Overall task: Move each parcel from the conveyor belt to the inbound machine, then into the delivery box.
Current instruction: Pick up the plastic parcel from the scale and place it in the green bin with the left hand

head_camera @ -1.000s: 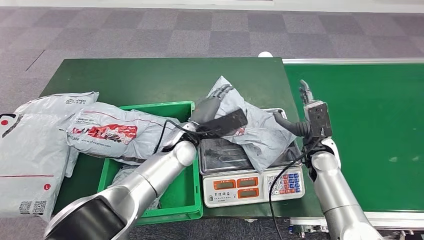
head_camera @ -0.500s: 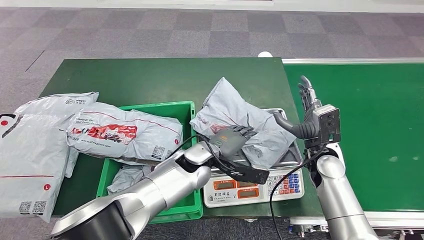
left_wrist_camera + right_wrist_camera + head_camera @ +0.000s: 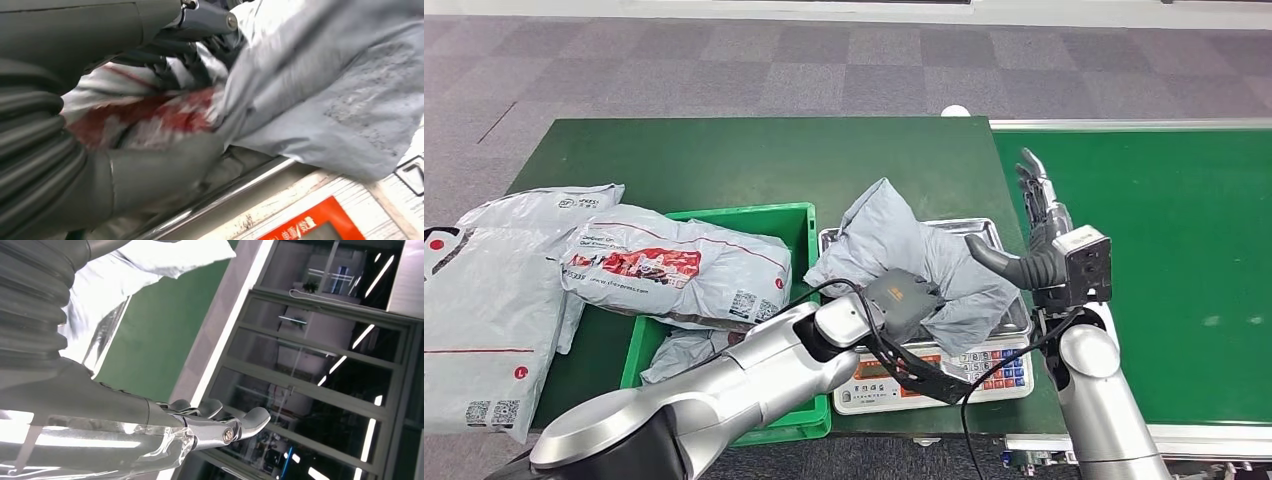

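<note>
A crumpled grey parcel lies on the steel tray of the weighing scale, the inbound machine. My left hand grips the parcel's near edge; in the left wrist view the thumb and dark fingers clamp the red-printed fold of the parcel. My right hand stands open and upright just right of the tray, apart from the parcel, with its fingers spread in the air. The green delivery box sits left of the scale.
A red-printed grey parcel lies across the box, with another bag under it. A large white parcel lies on the dark green table at the left. The green conveyor belt runs along the right.
My left hand has come from the parcel's far top to its near edge and taken hold, bunching the parcel. My right hand has drawn back a little to the right.
</note>
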